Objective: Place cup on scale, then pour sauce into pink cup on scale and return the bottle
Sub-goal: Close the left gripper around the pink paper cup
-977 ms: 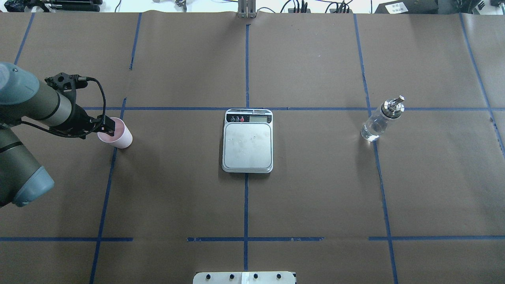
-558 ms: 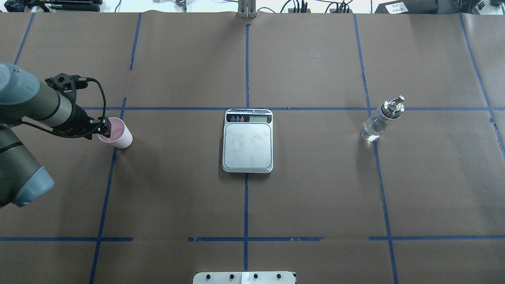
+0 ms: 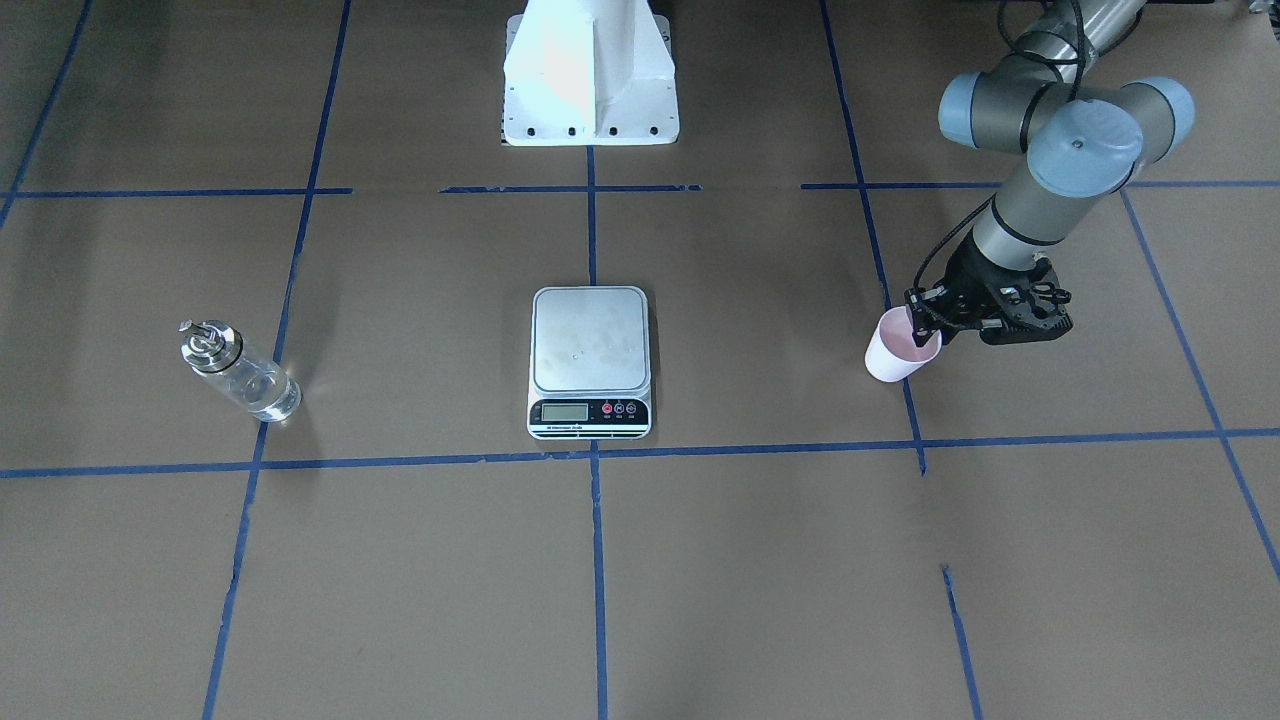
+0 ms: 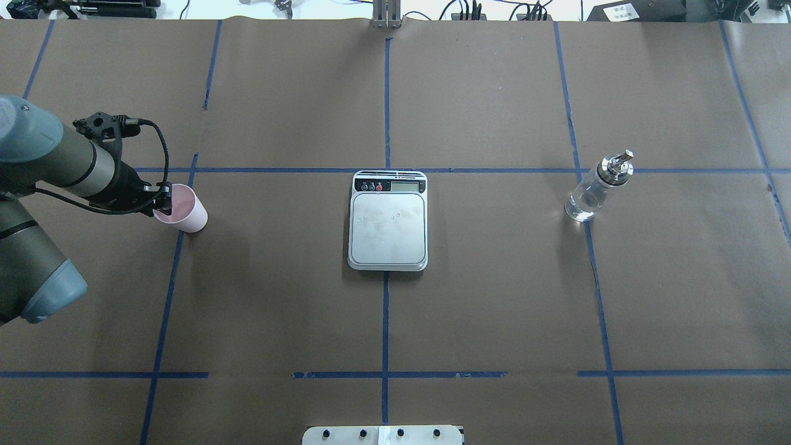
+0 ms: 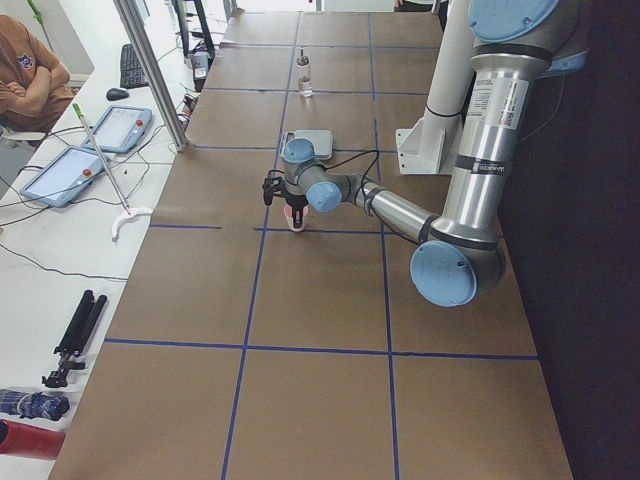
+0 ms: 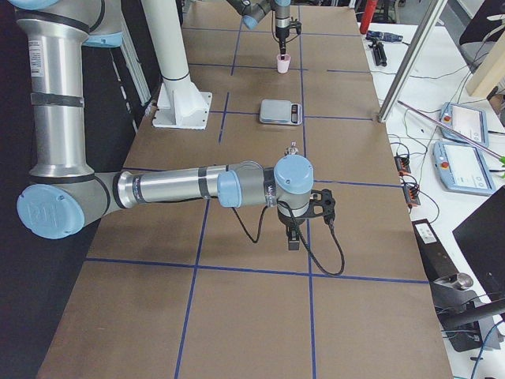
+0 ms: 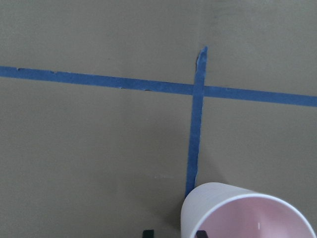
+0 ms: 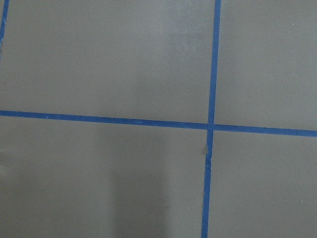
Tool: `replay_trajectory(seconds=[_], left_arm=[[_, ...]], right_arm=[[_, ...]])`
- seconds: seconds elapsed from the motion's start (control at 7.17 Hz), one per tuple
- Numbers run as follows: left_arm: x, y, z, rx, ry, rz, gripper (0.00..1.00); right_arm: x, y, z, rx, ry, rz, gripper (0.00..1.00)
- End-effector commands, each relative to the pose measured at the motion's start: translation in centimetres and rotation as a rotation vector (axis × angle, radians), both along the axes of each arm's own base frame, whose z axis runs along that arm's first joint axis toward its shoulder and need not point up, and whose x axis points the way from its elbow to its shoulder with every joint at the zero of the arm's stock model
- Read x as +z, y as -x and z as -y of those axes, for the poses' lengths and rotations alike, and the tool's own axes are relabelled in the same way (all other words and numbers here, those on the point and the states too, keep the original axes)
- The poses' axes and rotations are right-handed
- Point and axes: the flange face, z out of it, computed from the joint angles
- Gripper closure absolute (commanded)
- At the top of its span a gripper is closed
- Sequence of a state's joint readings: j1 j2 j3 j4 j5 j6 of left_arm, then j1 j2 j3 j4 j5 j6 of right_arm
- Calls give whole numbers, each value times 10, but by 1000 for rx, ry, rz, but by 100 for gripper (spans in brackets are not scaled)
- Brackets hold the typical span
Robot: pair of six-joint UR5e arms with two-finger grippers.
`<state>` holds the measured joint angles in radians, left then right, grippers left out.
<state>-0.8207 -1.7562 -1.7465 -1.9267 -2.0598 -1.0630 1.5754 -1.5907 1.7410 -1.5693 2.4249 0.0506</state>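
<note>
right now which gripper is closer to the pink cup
Left. The left gripper sits at the rim of the pink cup; the right gripper hangs at the table's other end, beyond the scale and glass bottle.

1. Left arm (image 3: 1040, 200): grey metal tubes, pale-blue round joint caps (image 3: 1085, 140), small screw at cap centre.
2. Black cable (image 4: 162, 148) runs past the wrist to the black left gripper (image 3: 928, 322).
3. Right arm (image 6: 173, 189): same grey/blue; black right gripper (image 6: 293, 239) w/ black cable.
4. White printed label (image 5: 487, 100) on left arm's big tube.
5. White pedestal (image 3: 590, 70), dark bolts along foot.
</note>
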Motion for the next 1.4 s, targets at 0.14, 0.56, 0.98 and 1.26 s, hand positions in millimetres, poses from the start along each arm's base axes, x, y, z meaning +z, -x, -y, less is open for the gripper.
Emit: replay_trajectory(seconds=[0.14, 0.56, 0.98, 1.26], left_arm=[[-3, -4, -4, 2, 1, -2, 94], [-27, 8, -14, 7, 1, -7, 100], [-155, 26, -34, 12, 48, 18, 100], [-240, 7, -29, 14, 146, -67, 100]], right_arm=[[0, 0, 0, 0, 0, 0, 0], [-3, 0, -1, 0, -3, 8, 0], [-6, 0, 1, 0, -18, 9, 0], [-11, -1, -2, 3, -22, -4, 0]])
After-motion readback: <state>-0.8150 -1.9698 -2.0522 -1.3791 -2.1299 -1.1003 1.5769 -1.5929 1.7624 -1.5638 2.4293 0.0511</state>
